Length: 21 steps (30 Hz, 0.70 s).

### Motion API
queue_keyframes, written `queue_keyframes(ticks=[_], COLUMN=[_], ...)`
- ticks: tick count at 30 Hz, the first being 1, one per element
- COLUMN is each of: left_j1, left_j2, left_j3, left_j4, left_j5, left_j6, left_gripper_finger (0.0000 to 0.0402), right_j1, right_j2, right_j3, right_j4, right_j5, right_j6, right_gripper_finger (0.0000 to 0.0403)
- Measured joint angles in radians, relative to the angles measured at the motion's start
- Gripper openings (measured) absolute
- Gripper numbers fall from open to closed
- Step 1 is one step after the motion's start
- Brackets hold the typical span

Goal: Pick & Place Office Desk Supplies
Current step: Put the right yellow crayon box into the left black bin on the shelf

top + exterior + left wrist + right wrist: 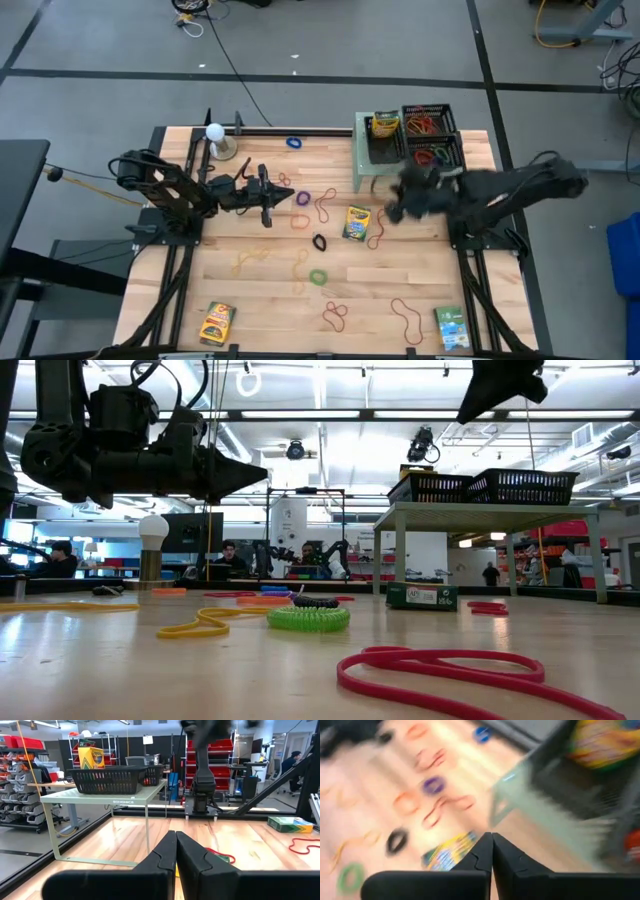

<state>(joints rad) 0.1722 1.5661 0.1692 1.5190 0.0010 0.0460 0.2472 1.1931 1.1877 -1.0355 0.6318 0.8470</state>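
Note:
Rubber bands lie flat across the wooden table (250, 300): purple (303, 200), black (319, 242), green (318, 277), blue (293, 142) and red (405, 318) loops. One crayon box (357, 222) lies mid-table, another (217, 322) near the front left, and a green box (452, 328) at the front right. My left gripper (285, 197) is shut and empty, hovering level left of centre. My right gripper (392, 212) is also shut and empty (492, 851). It hangs blurred above the table, between the basket stand and the middle crayon box.
Black baskets (430, 135) sit on a pale green stand (362, 150) at the far right. They hold a crayon box (385, 125) and red bands (432, 157). A white ball on a small stand (214, 130) is at the far left. People sit in the room beyond.

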Motion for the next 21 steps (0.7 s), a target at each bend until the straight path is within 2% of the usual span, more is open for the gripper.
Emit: queue_keyframes(ticks=[5, 10, 16, 21], left_j1=[0.000, 0.000, 0.000, 0.000], left_j2=[0.000, 0.000, 0.000, 0.000], left_j3=[0.000, 0.000, 0.000, 0.000], left_j4=[-0.003, -0.006, -0.006, -0.006], left_j5=[0.000, 0.000, 0.000, 0.000], left_j6=[0.000, 0.005, 0.004, 0.005], left_gripper_finger=[0.0010, 0.0010, 0.0010, 0.0010], right_j1=[0.160, 0.265, 0.385, 0.483], right_j2=[0.138, 0.229, 0.290, 0.350], right_j3=[-0.001, -0.001, -0.001, -0.001], right_j4=[0.016, -0.008, -0.017, -0.024], right_j5=[-0.040, -0.260, -0.429, -0.657], right_j6=[0.068, 0.195, 0.304, 0.378], right_gripper_finger=[0.0012, 0.0013, 0.0013, 0.0015])
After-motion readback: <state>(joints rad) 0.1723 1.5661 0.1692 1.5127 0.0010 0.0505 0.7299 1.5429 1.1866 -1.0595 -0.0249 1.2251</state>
